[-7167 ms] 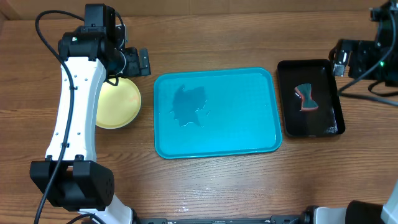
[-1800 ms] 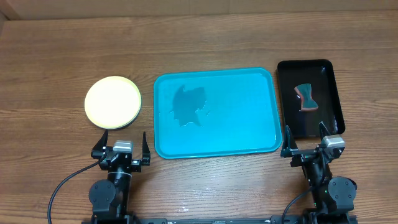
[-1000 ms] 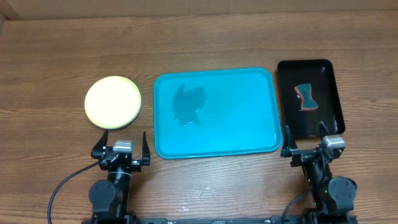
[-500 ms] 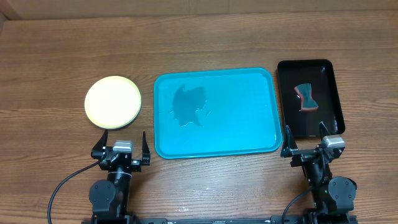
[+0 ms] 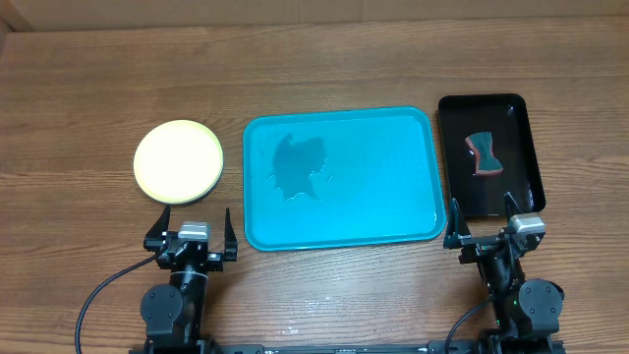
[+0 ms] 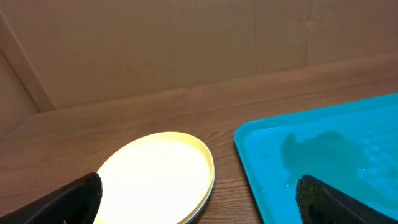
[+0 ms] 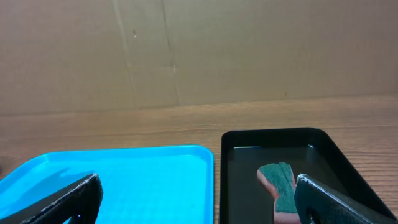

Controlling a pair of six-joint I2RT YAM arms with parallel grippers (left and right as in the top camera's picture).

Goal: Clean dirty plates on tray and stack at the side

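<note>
The plates point(image 5: 178, 161) lie in one pile on the table left of the turquoise tray point(image 5: 393, 211); only the top pale yellow plate with a lime rim shows. The pile also shows in the left wrist view point(image 6: 155, 180). The tray holds no plates, only a wet patch point(image 5: 300, 165). It also shows in the left wrist view point(image 6: 323, 162) and the right wrist view point(image 7: 124, 177). My left gripper point(image 5: 191, 232) is open and empty at the table's front, below the plates. My right gripper point(image 5: 485, 228) is open and empty at the front, below the black tray.
A glossy black tray point(image 5: 521, 157) stands right of the turquoise tray and holds a green-and-orange sponge point(image 5: 484, 152). The sponge also shows in the right wrist view point(image 7: 280, 186). A cardboard wall point(image 7: 199, 50) stands behind the table.
Seven seconds ago the left arm was stretched over the plates and the right arm was at the far right. Both are now folded back at the front edge; nothing moved in the last seconds.
</note>
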